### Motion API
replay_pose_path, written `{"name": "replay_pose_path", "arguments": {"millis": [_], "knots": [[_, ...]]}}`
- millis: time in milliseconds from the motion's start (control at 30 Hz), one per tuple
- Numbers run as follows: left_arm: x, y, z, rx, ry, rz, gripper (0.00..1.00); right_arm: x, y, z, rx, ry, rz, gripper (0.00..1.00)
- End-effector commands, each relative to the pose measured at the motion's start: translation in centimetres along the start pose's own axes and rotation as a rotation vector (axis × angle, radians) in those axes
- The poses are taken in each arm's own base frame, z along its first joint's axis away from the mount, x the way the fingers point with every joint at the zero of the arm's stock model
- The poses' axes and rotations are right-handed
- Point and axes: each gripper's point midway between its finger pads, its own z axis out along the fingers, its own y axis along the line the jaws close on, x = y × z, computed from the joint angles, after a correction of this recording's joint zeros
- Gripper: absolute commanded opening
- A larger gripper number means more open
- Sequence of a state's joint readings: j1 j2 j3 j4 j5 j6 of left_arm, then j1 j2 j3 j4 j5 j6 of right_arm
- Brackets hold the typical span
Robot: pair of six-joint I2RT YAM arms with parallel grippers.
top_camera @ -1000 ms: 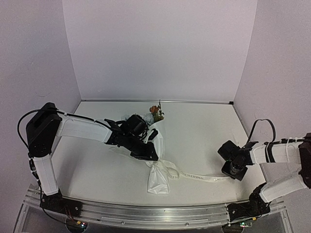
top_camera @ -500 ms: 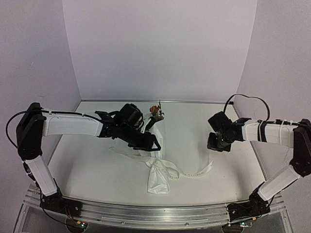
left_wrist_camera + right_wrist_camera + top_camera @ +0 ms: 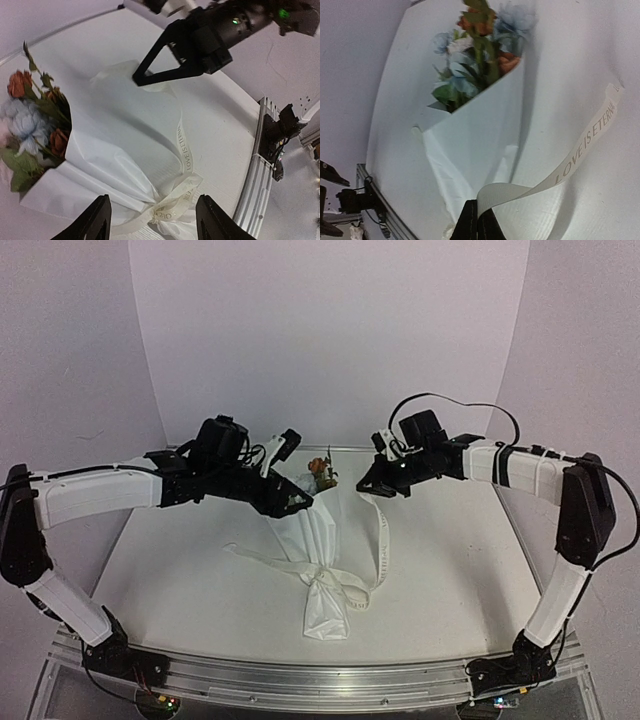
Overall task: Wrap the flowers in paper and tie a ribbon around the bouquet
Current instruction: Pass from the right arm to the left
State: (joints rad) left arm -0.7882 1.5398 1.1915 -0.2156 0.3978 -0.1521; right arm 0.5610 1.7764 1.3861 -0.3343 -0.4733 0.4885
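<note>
The flowers (image 3: 322,472) (image 3: 35,115) (image 3: 480,60), pale blue and rust-orange, stick out of the far end of a cone of white paper (image 3: 315,550) (image 3: 115,150) (image 3: 480,145) lying on the table. A cream lettered ribbon (image 3: 382,540) (image 3: 182,150) (image 3: 585,145) is wound round the cone's narrow near end. One tail lies to the left, the other rises to my right gripper (image 3: 372,485) (image 3: 137,80) (image 3: 477,217), which is shut on it just right of the flowers. Raised over the cone's far left side is my left gripper (image 3: 298,502) (image 3: 152,200), open and holding nothing.
An aluminium rail (image 3: 320,680) (image 3: 260,165) runs along the table's near edge. Pale walls close in the back and both sides. Both arms reach over the far half of the table, one on each side of the bouquet.
My right gripper swung from the near right up to beside the flowers, drawing the ribbon tail with it. My left gripper opened, let go of the bouquet and rose toward the back.
</note>
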Motion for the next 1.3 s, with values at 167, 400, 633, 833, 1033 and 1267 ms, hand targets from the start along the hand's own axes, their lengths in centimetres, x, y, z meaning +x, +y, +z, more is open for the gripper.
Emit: {"name": "replay_pose_path", "arguments": {"millis": [167, 400, 633, 833, 1033, 1267], "knots": [[-3.2, -2.0, -4.2, -0.032, -0.388, 0.587, 0.62, -1.2, 11.3, -0.7, -0.478, 0.15, -0.043, 0.0], [-2.3, -1.5, -3.2, 0.014, -0.341, 0.676, 0.62, 1.9, 15.9, -2.6, -0.596, 0.2, -0.189, 0.0], [-1.3, -0.6, -1.7, 0.038, -0.323, 0.746, 0.62, 4.3, 17.4, -4.1, -0.616, 0.217, -0.309, 0.0], [-2.0, -0.3, -1.2, 0.03, -0.36, 0.742, 0.62, 5.7, 17.3, -4.4, -0.592, 0.262, -0.348, 0.0], [-2.7, -0.8, -0.8, 0.069, -0.385, 0.727, 0.64, 6.2, 16.9, -4.0, -0.574, 0.28, -0.348, 0.0], [-2.2, -1.1, 0.1, 0.128, -0.363, 0.722, 0.6, 6.3, 16.8, -3.9, -0.561, 0.286, -0.354, 0.0]]}}
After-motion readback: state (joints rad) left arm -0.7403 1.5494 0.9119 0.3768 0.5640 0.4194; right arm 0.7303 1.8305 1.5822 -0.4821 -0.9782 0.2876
